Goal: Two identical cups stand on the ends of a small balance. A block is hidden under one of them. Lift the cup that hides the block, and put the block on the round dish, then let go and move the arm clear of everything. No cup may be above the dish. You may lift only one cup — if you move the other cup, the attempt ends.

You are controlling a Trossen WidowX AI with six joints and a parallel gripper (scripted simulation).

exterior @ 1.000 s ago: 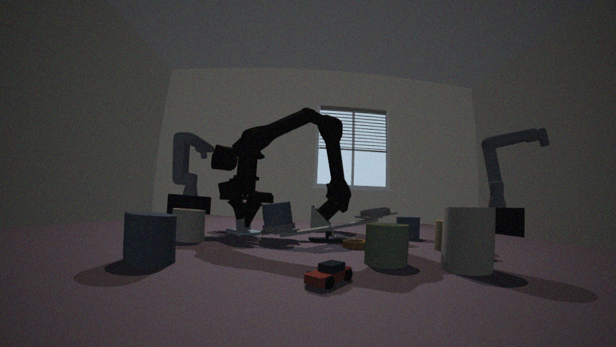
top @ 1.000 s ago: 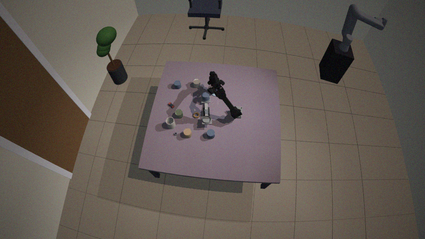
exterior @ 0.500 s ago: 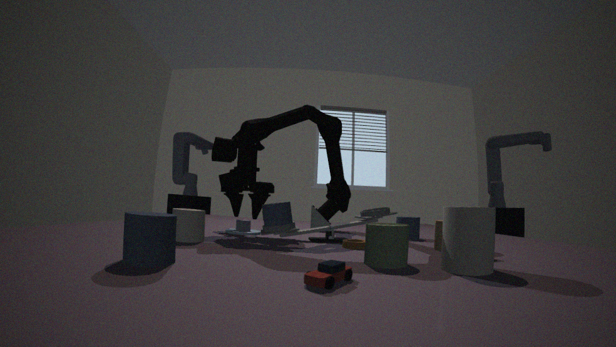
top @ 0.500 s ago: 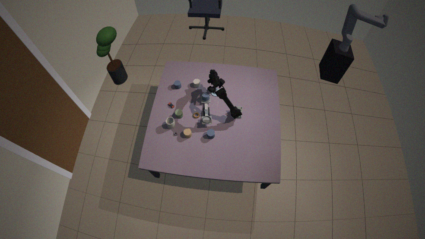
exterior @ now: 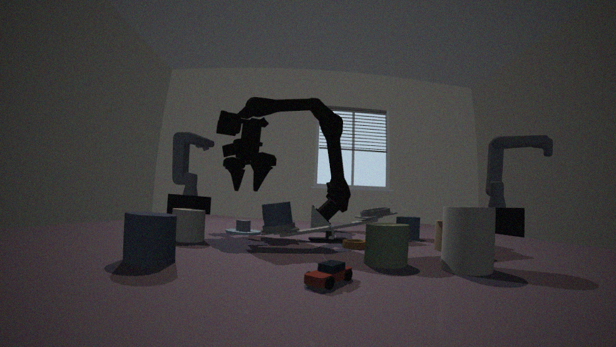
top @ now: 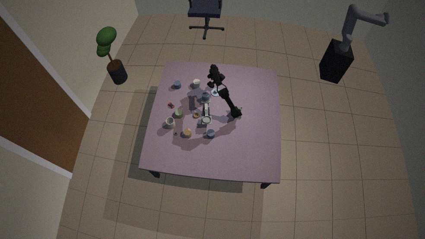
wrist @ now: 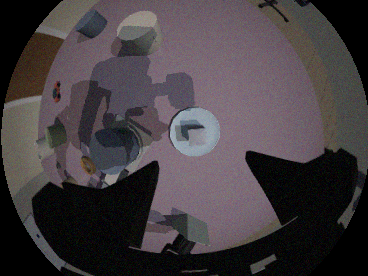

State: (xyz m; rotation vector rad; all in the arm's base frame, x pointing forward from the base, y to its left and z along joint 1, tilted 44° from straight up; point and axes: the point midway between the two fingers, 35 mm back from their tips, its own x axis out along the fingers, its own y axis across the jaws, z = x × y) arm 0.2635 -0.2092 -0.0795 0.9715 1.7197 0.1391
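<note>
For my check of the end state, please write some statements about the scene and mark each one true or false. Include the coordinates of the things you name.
1. The block [exterior: 243, 225] [wrist: 196, 136] rests on the round dish [exterior: 232, 231] [wrist: 210, 121]. True.
2. The gripper [exterior: 246, 190] [wrist: 203, 161] is shut on the block. False: it is open, above the dish, with nothing between its fingers.
3. The balance [top: 206, 109] [exterior: 335, 225] is level. False: it is tilted, and the end with the blue cup [top: 205, 96] [exterior: 277, 214] [wrist: 114, 150] is lower.
4. The toy car [top: 170, 105] [exterior: 327, 275] [wrist: 57, 92] stands on the table [top: 252, 148] [exterior: 215, 310] [wrist: 250, 75]. True.
5. A cup stands on the dish. False: only the block is there.
</note>
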